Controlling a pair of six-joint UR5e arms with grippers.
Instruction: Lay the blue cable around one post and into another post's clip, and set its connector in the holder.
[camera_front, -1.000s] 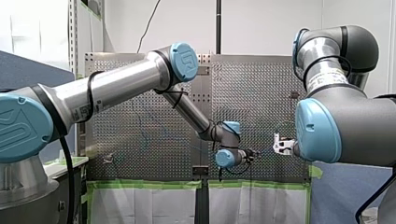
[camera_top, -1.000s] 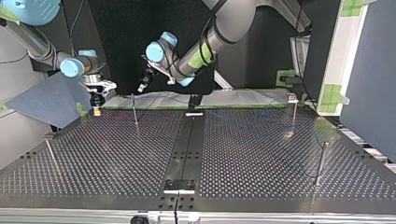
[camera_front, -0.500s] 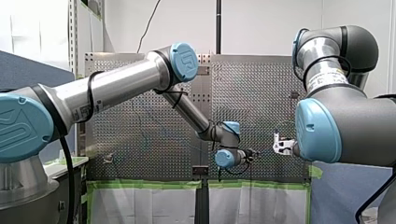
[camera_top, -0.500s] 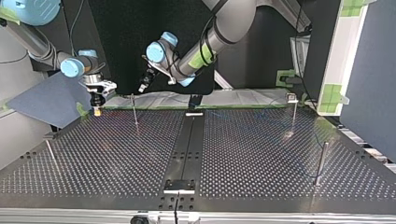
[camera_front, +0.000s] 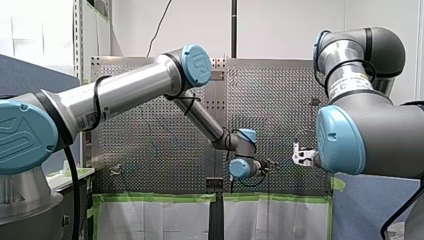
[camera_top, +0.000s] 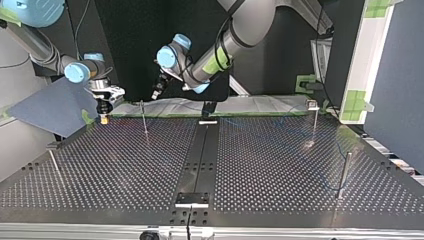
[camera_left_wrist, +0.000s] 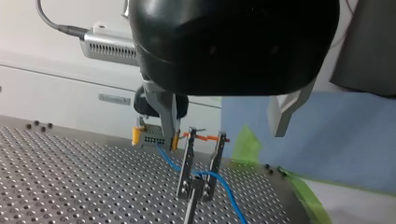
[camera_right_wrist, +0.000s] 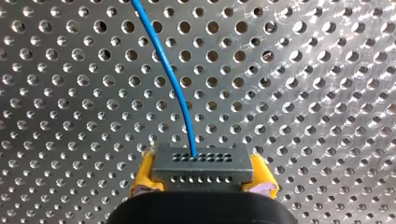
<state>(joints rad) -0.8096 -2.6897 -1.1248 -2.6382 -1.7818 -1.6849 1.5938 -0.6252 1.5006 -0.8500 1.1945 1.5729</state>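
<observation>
My right gripper (camera_right_wrist: 201, 183) is clamping the connector (camera_right_wrist: 201, 163) between its yellow pads (camera_right_wrist: 141, 179), which are pressing in on its two ends. The cable (camera_right_wrist: 169, 79) is leaving the connector's face and running ahead over the table (camera_right_wrist: 303, 93). In the top view this gripper is hanging point-down over the table's far left corner, near a thin post (camera_top: 144, 120). Whether the connector is touching the table I cannot tell.

My left gripper (camera_left_wrist: 224, 135) is standing wide open, with nothing between its metal fingers (camera_left_wrist: 163, 109). It is hovering above the table and looking across at the connector. In its wrist view the cable is dropping from the connector, passing between the two prongs of the clip (camera_left_wrist: 187, 163) on top of the post, and running on along the table toward the camera.

In the top view a second post (camera_top: 314, 120) and a third post (camera_top: 343, 172) are standing at the right, well apart from both grippers, and faint stretches of the cable are showing on the table near them.
</observation>
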